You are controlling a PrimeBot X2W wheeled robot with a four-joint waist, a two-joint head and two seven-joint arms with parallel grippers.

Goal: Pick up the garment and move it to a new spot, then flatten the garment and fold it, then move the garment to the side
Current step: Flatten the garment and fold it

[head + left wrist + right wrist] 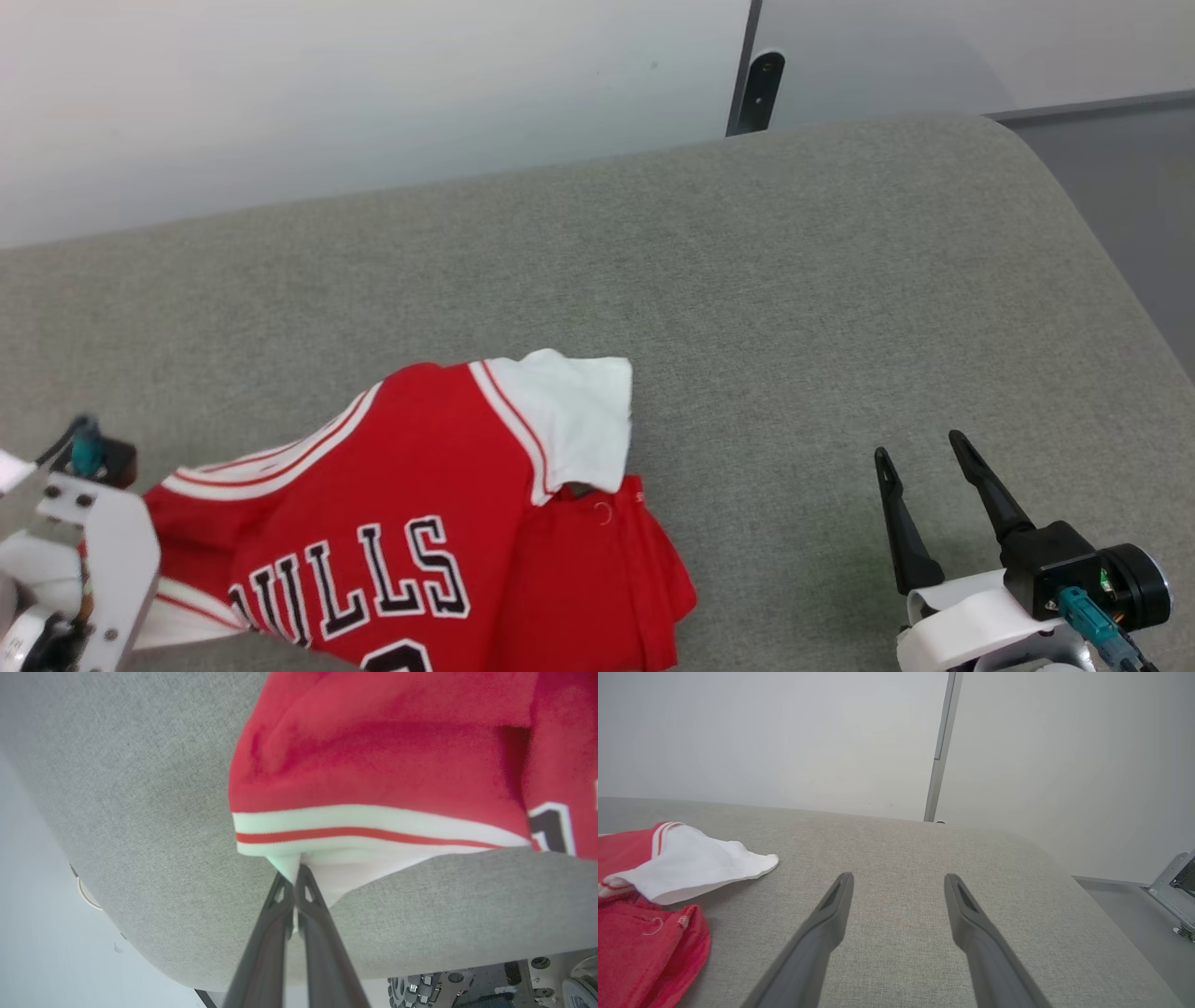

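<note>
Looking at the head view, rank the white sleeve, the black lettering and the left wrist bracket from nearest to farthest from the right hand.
1. White sleeve, to the right hand's left.
2. Black lettering, farther left.
3. Left wrist bracket, far left edge.

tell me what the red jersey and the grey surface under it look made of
Jersey: looks like a soft knit fabric, possibly synthetic, with a matte finish. It drapes and creases, looks slightly fuzzy up close, and the striped trim looks ribbed.
Grey surface: looks like woven upholstery cloth over padding, matte. It shows a fine heathered weave and a rounded, soft-looking edge.
</note>
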